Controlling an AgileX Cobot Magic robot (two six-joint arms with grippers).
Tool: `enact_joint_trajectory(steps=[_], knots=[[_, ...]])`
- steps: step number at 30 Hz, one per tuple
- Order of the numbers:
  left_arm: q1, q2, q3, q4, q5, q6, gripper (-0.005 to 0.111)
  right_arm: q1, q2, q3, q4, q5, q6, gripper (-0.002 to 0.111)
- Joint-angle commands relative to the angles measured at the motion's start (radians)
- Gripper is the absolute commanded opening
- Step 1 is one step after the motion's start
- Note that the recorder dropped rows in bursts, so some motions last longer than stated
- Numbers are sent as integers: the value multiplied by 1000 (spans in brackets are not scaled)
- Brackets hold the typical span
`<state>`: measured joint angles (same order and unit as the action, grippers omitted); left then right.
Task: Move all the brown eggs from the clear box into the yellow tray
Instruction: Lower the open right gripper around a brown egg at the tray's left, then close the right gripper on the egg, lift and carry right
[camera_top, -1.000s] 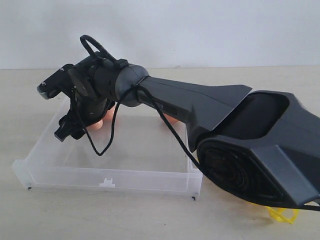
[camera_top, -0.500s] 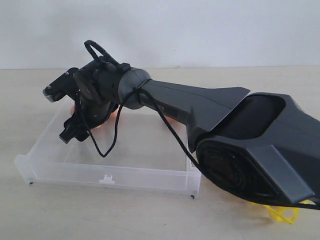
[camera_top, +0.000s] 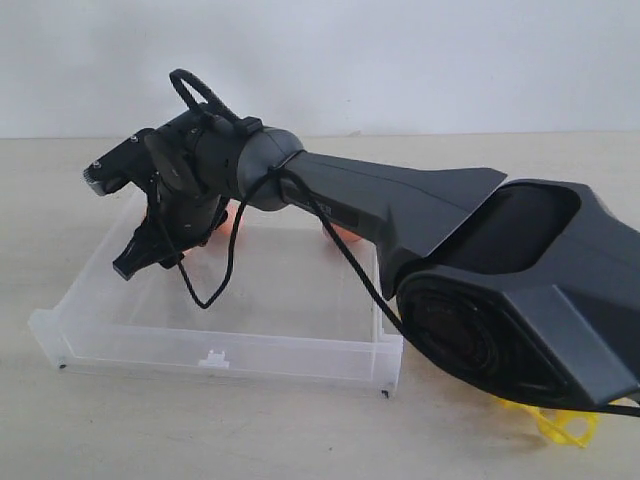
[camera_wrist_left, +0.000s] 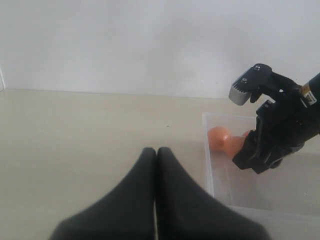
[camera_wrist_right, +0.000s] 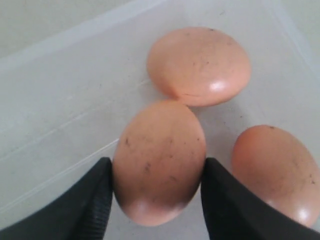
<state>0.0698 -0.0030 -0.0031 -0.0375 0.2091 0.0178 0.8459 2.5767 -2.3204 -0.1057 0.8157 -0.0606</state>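
Jaws narrower than before, the right end effector (camera_wrist_right: 156, 192) pinches a fragile, likely slick brown egg (camera_wrist_right: 160, 155) across its waist.

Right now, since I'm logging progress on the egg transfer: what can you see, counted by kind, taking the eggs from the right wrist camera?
brown eggs: 3
clear box: 1
yellow tray: 1
Total: 5. In the exterior view the arm may hide more eggs.
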Motion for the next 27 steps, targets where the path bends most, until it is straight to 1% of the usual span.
enact_joint_trajectory(steps=[1, 6, 11, 14, 19, 22, 25, 27], knots=[[1, 3, 3, 2, -6, 2, -4, 0, -45, -5, 16, 14, 10, 2], [1, 3, 3, 2, -6, 2, -4, 11, -45, -5, 70, 91, 6, 2], [1, 3, 3, 2, -6, 2, -4, 13, -49, -5, 70, 96, 15, 2], [1, 3, 3, 2, -6, 2, -4, 13, -52, -5, 70, 92, 54, 2], [1, 3, 3, 2, -6, 2, -4, 13, -58, -5, 56, 63, 186, 2], [1, 3, 3, 2, -6, 2, -4, 15, -70, -5, 38, 46, 213, 2], [1, 3, 3, 2, -6, 2, -4, 19, -94, -5, -10, 16, 249, 2], [1, 3, 3, 2, -6, 2, -4, 20, -112, 12, -62, 15, 311, 2]])
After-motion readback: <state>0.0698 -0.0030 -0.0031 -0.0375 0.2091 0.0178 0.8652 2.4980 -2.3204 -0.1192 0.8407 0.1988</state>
